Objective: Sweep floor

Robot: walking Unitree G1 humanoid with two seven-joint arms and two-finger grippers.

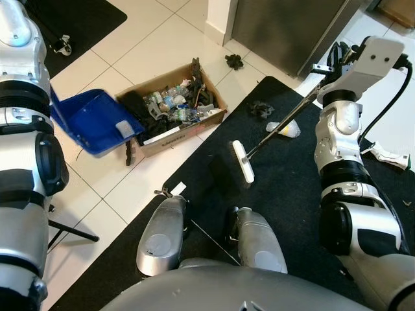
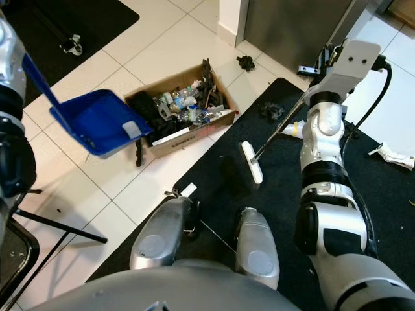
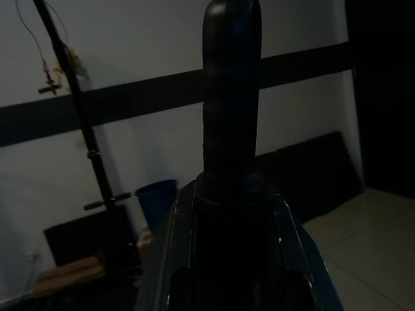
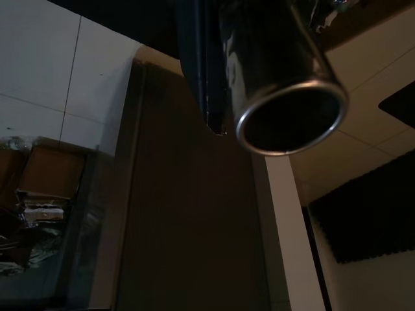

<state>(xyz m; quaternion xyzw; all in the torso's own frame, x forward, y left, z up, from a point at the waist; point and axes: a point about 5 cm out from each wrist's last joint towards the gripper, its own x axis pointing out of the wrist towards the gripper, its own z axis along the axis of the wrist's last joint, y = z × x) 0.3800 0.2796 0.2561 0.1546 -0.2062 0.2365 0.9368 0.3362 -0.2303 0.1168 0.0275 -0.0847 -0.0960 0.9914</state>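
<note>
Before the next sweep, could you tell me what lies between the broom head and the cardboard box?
Bare black mat and a strip of white tile separate the broom head from the cardboard box, seen in both eye views.

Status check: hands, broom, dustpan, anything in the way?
Right hand on broom, head on black mat. Blue dustpan raised at left, beside trash box. Debris on mat ahead.

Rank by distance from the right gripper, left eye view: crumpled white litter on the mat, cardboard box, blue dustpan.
From the right gripper, up by the broom handle:
1. Crumpled white litter, on the black mat just below it.
2. Cardboard box, on the tiles, toward the robot's left.
3. Blue dustpan, farthest left, beside the box.
</note>
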